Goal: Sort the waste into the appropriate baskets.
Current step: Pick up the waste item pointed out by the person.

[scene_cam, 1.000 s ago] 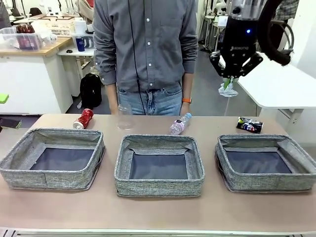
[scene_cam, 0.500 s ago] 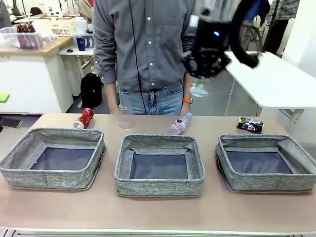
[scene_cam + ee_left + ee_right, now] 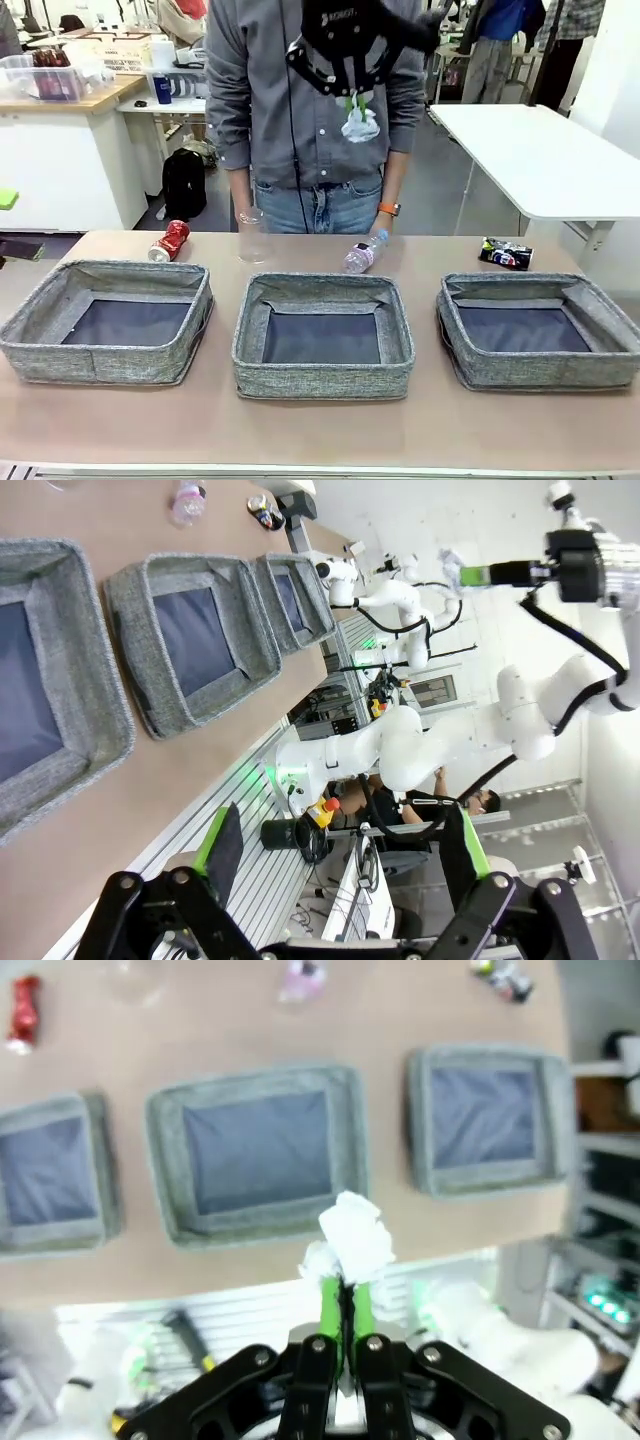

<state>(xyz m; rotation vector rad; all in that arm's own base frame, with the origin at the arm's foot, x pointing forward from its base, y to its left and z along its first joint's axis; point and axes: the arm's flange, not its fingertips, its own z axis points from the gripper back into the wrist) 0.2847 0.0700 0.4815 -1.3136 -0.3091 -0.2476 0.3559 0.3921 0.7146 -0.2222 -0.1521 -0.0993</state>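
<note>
High above the middle basket point(image 3: 320, 378), in front of the person's chest, my right gripper point(image 3: 347, 98) is shut on the crumpled white paper ball point(image 3: 360, 122). The right wrist view looks down past that gripper point(image 3: 345, 1295) and the paper ball point(image 3: 352, 1235) onto the three baskets. The left basket point(image 3: 100, 362) and the right basket point(image 3: 540, 372) hold nothing. Behind the baskets lie a red can point(image 3: 170, 240), a clear cup point(image 3: 252, 236), a bottle with a pink label point(image 3: 363, 251) and a dark can point(image 3: 505, 253). My left gripper point(image 3: 340, 845) is open, off the table's left end.
A person point(image 3: 310, 110) stands at the table's far edge, one hand near the bottle. A white table point(image 3: 540, 160) stands at the back right. Bare tabletop point(image 3: 320, 430) runs in front of the baskets.
The right gripper has swung left and upward with the paper ball, from above the right basket's far side to above the middle basket. The litter on the table has not moved.
</note>
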